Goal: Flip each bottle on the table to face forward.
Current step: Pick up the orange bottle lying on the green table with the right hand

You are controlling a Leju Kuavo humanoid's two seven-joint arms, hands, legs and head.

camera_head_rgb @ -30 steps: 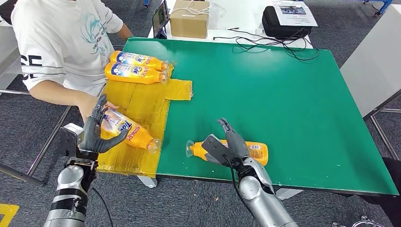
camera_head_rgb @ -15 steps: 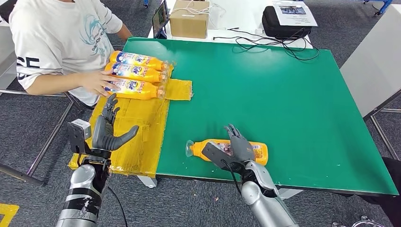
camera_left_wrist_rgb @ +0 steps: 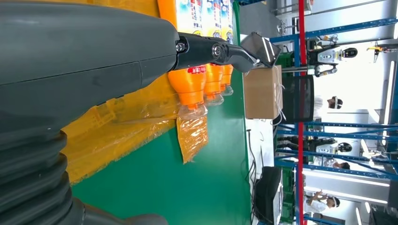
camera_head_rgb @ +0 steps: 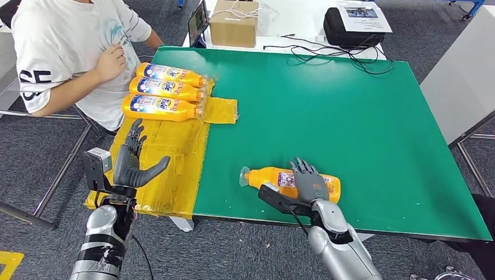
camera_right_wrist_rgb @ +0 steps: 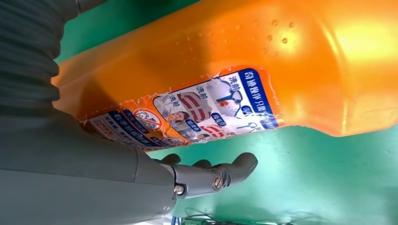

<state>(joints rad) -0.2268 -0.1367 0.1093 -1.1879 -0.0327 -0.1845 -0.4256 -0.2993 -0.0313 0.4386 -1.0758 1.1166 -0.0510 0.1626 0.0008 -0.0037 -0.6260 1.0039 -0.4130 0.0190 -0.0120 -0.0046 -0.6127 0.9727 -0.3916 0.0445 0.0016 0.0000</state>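
From my head view, my right hand [camera_head_rgb: 308,185] lies across an orange bottle [camera_head_rgb: 290,182] lying on its side on the green table [camera_head_rgb: 327,111] near the front edge, cap toward my left, fingers draped over its body; whether they truly grip it I cannot tell. My left hand [camera_head_rgb: 135,164] hovers over the yellow mat [camera_head_rgb: 175,137] at the table's left end, fingers spread wide and holding nothing. Three more orange bottles [camera_head_rgb: 163,93] lie side by side at the far end of the mat, labels up, caps pointing right. A person in a white T-shirt [camera_head_rgb: 67,44] sits beside that corner, one hand raised to the chest. Beyond the table stand a cardboard box [camera_head_rgb: 234,23] and a black case [camera_head_rgb: 352,29]. In my left wrist view, a finger [camera_left_wrist_rgb: 213,50] reaches across the three bottles [camera_left_wrist_rgb: 199,79], with crinkled yellow mat [camera_left_wrist_rgb: 126,126] meeting green table [camera_left_wrist_rgb: 187,192]. In my right wrist view, the orange bottle [camera_right_wrist_rgb: 263,56] sits close against my hand, its printed label [camera_right_wrist_rgb: 197,112] peeling at the edges, one finger [camera_right_wrist_rgb: 220,174] extended beside it over the green table [camera_right_wrist_rgb: 305,178].
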